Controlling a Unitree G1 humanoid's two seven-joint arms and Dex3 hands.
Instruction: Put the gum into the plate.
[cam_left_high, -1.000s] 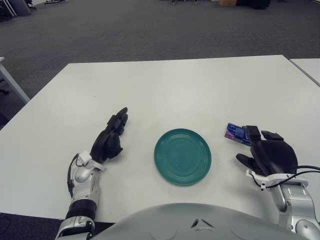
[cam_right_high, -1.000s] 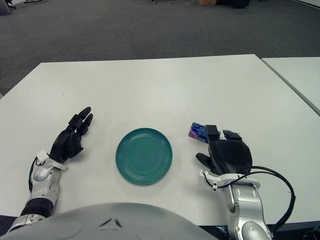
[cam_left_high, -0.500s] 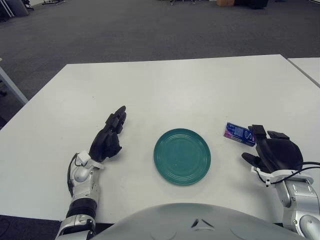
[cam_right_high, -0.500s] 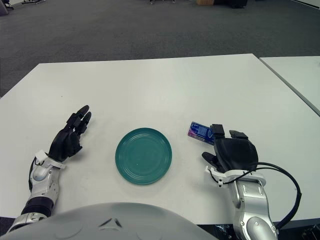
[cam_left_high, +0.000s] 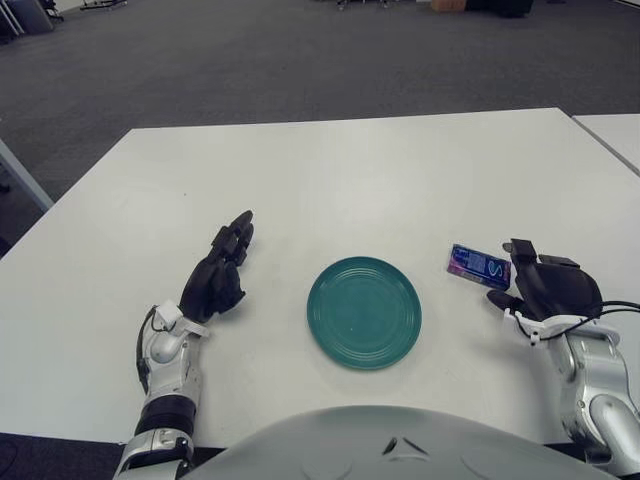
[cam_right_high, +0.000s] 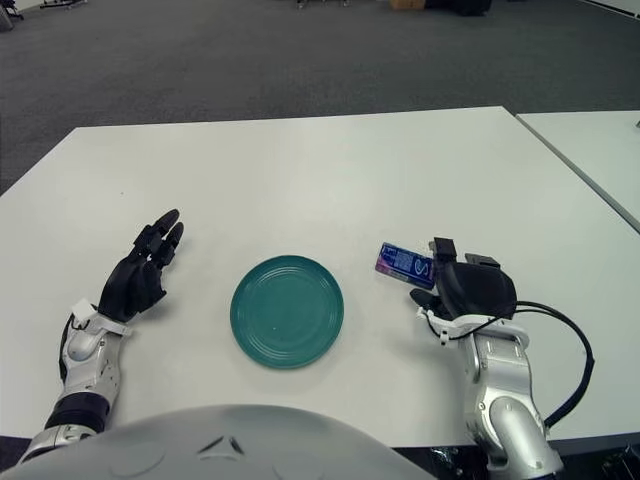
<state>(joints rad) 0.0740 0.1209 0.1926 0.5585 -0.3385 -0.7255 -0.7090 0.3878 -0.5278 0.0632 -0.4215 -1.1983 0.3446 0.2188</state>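
A small blue and purple gum pack (cam_left_high: 478, 266) lies flat on the white table, to the right of the round teal plate (cam_left_high: 364, 312). My right hand (cam_left_high: 545, 285) sits just right of the pack, its black fingers (cam_left_high: 523, 252) spread beside the pack's right end and holding nothing. The plate holds nothing. My left hand (cam_left_high: 218, 275) shows to the left of the plate with its fingers stretched out and nothing in them.
The white table (cam_left_high: 330, 180) stretches far back from the plate. A second white table's corner (cam_left_high: 610, 128) shows at the right edge. Grey carpet lies beyond. A black cable (cam_right_high: 565, 330) loops out from my right wrist.
My right hand has slid to the right and turned, uncovering more of the gum pack. The pack and plate have stayed put. The left hand has barely moved.
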